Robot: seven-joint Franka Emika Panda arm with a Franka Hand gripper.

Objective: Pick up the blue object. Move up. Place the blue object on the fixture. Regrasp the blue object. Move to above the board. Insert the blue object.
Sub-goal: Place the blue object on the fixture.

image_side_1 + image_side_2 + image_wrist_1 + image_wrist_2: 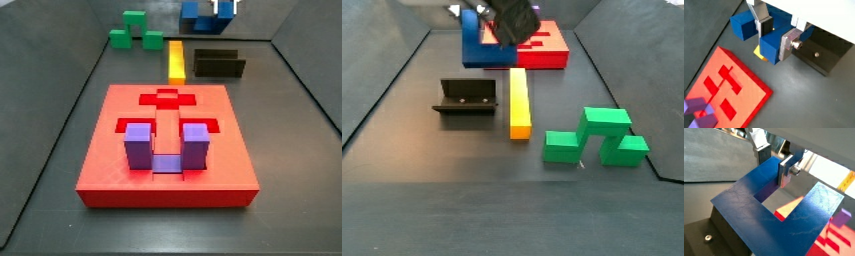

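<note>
— Dark grey tabletop (54,150) inspected. Position of the end effector (777,34)?
— Raised near the far edge in a side view, its silver fingers (789,44) clamped on one prong of the blue object (771,46), which hangs clear of the surface.
— Other items?
— Black fixture (466,99) sits just beside the yellow bar (519,100); red board (167,150) carries a purple block (164,146) in its recess.
</note>
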